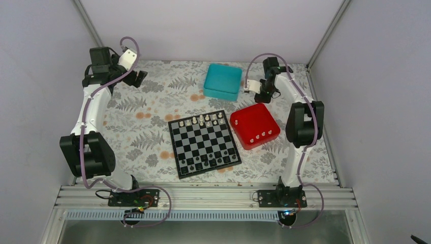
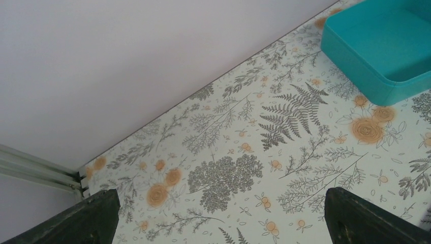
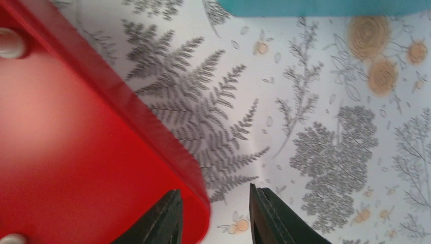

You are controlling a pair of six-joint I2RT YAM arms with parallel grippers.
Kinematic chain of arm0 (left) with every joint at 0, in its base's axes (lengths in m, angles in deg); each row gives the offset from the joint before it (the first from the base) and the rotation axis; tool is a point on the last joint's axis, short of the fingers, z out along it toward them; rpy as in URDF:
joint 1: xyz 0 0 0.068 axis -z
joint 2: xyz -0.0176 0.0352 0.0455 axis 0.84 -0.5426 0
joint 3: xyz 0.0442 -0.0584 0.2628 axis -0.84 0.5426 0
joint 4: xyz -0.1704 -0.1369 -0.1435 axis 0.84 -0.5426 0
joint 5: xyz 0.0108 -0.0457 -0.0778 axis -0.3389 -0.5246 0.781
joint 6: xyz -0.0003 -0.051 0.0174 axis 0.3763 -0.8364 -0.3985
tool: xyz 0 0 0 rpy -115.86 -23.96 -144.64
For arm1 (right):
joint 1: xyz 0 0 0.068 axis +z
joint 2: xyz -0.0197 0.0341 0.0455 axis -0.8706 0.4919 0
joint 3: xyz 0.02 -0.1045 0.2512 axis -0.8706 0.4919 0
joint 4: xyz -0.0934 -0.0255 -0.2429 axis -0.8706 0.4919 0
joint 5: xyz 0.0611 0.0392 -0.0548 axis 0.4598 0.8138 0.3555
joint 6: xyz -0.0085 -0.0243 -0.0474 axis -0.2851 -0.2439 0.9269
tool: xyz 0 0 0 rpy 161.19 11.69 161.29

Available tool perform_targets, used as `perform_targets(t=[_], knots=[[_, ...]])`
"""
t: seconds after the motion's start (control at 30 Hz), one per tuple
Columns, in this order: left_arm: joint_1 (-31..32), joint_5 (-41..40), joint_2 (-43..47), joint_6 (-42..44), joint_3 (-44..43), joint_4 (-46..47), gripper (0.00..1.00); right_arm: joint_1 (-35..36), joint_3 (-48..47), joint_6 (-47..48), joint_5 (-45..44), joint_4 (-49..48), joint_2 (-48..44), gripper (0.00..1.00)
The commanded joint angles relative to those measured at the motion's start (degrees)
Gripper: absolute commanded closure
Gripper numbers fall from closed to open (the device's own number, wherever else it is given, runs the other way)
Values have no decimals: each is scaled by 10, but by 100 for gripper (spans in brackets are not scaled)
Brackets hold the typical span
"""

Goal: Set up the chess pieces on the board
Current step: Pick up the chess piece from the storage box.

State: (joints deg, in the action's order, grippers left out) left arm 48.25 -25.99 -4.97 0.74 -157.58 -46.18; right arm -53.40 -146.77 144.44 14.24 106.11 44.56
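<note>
The board [image 1: 205, 144] lies in the middle of the table. A row of cream chess pieces [image 1: 203, 121] stands along its far edge, and dark pieces line its near edge. Several more cream pieces [image 1: 262, 135] sit in the red tray [image 1: 254, 126], and two show in the right wrist view [image 3: 10, 43]. My right gripper [image 3: 213, 218] hangs over the tray's far corner [image 3: 198, 203]. Its jaws are apart, one finger [image 3: 162, 223] inside the rim and one outside, holding nothing. My left gripper [image 2: 223, 223] is wide open over bare cloth at the back left [image 1: 138, 77].
A teal box [image 1: 223, 81] stands at the back centre, just left of my right gripper and seen as well in the left wrist view [image 2: 381, 46]. Grey walls close in the table on three sides. Floral cloth covers the table [image 1: 142, 127].
</note>
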Motion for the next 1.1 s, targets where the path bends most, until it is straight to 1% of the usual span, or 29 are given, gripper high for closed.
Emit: perform_targets(t=[0.0, 0.07, 0.17, 0.33, 0.43, 0.63, 0.73, 0.87, 1.07], knots=[[-1, -10, 5, 6, -4, -2, 0, 7, 38, 47, 57, 43, -60, 64], [-1, -17, -1, 0, 1, 4, 0, 11, 75, 67, 75, 46, -94, 64], [-3, -36, -24, -18, 2, 13, 0, 14, 121, 96, 104, 43, -121, 62], [-8, -77, -54, -43, 0, 33, 0, 11, 186, 198, 174, 14, -142, 62], [-8, -93, -55, -49, 3, 45, 0, 11, 211, 251, 194, -7, -131, 61], [-8, -131, -38, -49, 12, 44, 0, 10, 180, 296, 225, -29, -57, 62], [-8, -147, -27, -46, 25, 43, 0, 15, 150, 311, 248, -18, -33, 62], [-8, -156, -16, -37, 47, 50, 0, 26, 120, 303, 256, -8, -3, 59], [-8, -144, -26, -37, 47, 46, 0, 44, 95, 292, 266, 14, 18, 59]])
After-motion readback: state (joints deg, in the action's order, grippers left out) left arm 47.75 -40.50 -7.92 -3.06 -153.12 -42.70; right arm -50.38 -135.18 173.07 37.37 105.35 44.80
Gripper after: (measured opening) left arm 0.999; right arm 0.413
